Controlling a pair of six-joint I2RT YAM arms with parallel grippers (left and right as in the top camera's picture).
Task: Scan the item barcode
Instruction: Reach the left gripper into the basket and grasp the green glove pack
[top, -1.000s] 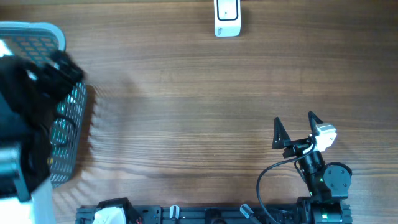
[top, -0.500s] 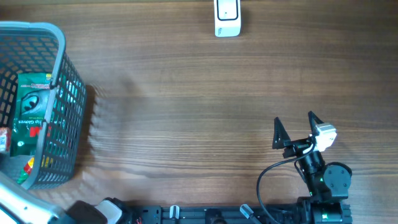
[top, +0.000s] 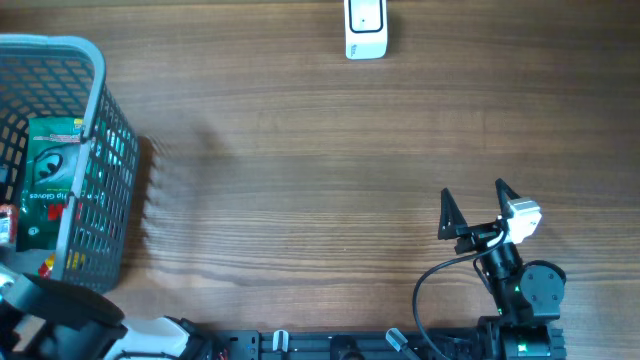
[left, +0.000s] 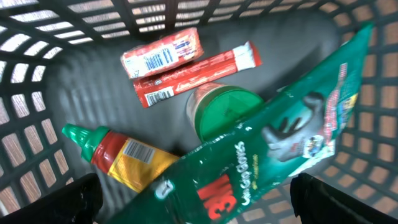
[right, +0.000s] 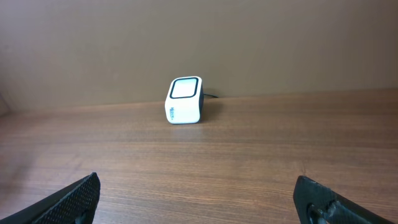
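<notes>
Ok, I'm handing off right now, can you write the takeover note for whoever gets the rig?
Left claw: open, empty, aimed into the basket.
Right claw: open, empty, facing the scanner across the table.
Items: green bag, bottle, red packet, red tube and green tub, all in the basket.
Done: no item is out of the basket yet.
Left: grasp one item and show its barcode to the scanner.

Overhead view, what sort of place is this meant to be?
Probably a mock shop checkout, set up on a wooden table: a small white barcode scanner, a grey mesh basket, and packaged groceries in it, like a green pouch and a sauce bottle.
</notes>
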